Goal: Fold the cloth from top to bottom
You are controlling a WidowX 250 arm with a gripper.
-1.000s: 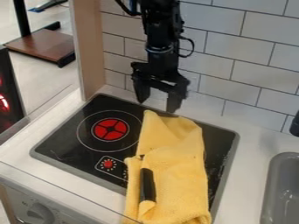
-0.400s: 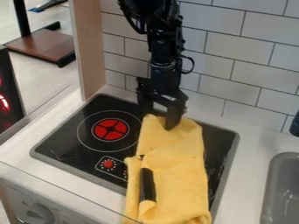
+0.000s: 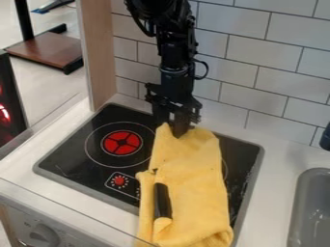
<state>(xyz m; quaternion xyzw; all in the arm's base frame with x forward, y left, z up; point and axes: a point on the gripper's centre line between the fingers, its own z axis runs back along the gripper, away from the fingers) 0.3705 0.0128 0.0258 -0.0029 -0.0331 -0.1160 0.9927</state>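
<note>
The black gripper (image 3: pixel 171 126) hangs down at the back edge of the stove, its fingers closed together on the top end of the yellow cloth (image 3: pixel 193 178). The cloth lies lengthwise over the right half of the black stovetop. Its top end is pinched and narrow, and its lower end is rumpled and hangs over the stove's front edge. Along the cloth's lower left side, a dark elongated thing (image 3: pixel 162 200) shows between folds; I cannot tell what it is.
The black stovetop (image 3: pixel 77 154) has a red burner mark at left. A grey sink (image 3: pixel 312 212) stands at right, with a black object (image 3: pixel 326 137) behind it. A tiled wall (image 3: pixel 258 72) rises behind, and a wooden panel (image 3: pixel 98 53) stands at back left.
The gripper came down onto the cloth's top end, then its fingers closed and it shifted slightly left. The cloth's top has bunched and its right edge has drawn inward.
</note>
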